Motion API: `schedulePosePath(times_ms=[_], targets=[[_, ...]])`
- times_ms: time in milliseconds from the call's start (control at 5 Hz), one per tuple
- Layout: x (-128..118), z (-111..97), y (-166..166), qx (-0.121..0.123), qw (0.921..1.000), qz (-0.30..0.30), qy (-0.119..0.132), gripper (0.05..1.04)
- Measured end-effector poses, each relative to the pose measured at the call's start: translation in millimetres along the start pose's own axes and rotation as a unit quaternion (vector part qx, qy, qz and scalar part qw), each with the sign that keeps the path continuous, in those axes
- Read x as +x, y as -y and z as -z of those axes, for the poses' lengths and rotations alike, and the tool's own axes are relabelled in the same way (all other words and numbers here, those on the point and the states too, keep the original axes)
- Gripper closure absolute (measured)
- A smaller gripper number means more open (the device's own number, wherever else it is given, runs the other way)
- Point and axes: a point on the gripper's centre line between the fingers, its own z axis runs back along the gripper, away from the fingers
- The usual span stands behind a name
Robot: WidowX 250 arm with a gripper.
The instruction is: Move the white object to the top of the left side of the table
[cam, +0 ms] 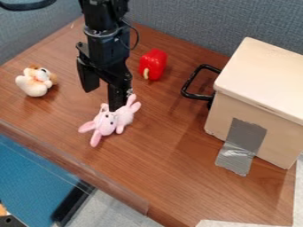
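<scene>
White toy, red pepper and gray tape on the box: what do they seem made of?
White toy: probably plush fabric, matte, going by its soft, rounded outline.
Red pepper: likely hard plastic, smooth and fairly glossy; its even, saturated red suggests this.
Gray tape: seemingly duct tape, with a silvery sheen and wrinkles catching light.

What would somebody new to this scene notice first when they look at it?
Probably the black gripper, hanging down right at the pink plush bunny left of the middle of the table. The glossy red toy pepper behind them pops against the brown wood, and the big pale box with grey tape on its front dominates the right side.
</scene>
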Motion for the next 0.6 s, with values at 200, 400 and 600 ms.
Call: schedulePosePath(times_ms=[200, 400, 600], targets=[[-4, 7, 1, -0.007, 0.9999, 0.001, -0.014, 0.084], [-14, 0, -32, -0.012, 0.9986, -0.051, -0.007, 0.084], [-18, -13, -69, -0.009, 0.9966, -0.081, 0.012, 0.084]])
